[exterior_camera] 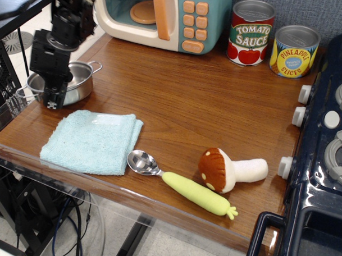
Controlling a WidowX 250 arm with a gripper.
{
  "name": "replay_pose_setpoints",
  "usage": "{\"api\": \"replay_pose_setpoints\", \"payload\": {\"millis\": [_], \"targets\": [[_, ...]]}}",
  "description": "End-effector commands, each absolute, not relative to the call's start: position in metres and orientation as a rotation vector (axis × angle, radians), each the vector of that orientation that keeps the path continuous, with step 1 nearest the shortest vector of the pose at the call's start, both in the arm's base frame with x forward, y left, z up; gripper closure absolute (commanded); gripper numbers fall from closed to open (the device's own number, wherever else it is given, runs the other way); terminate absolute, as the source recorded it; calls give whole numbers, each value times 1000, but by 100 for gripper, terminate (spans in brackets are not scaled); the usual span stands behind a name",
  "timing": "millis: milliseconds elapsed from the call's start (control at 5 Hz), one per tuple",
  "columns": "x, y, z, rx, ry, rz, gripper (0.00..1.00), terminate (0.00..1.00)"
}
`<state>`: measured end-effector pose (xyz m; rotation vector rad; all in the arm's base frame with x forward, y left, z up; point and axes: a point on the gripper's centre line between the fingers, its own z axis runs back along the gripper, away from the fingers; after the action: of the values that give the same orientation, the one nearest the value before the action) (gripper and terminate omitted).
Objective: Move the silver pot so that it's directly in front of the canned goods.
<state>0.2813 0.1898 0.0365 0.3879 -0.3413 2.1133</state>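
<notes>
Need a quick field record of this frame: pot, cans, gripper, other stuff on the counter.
silver pot: far left of the counter, upright, beside the toy microwave
canned goods: Tomato Sauce can and Pineapple Slices can, back right, by the wall
pot vs cans: far apart, not yet in front of them
gripper: at the pot's near-left rim; grip unclear
other items: blue cloth, spoon, toy mushroom
right edge: toy stove
</notes>
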Motion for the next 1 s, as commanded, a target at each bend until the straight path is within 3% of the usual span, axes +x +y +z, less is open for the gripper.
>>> {"api": "replay_pose_setpoints", "payload": {"millis": [0,400,800], "targets": [[283,135,107,27,-496,1990,100,0],[304,59,119,-119,-482,1794,100,0],[343,-20,106,-132,-454,1618,100,0]]}}
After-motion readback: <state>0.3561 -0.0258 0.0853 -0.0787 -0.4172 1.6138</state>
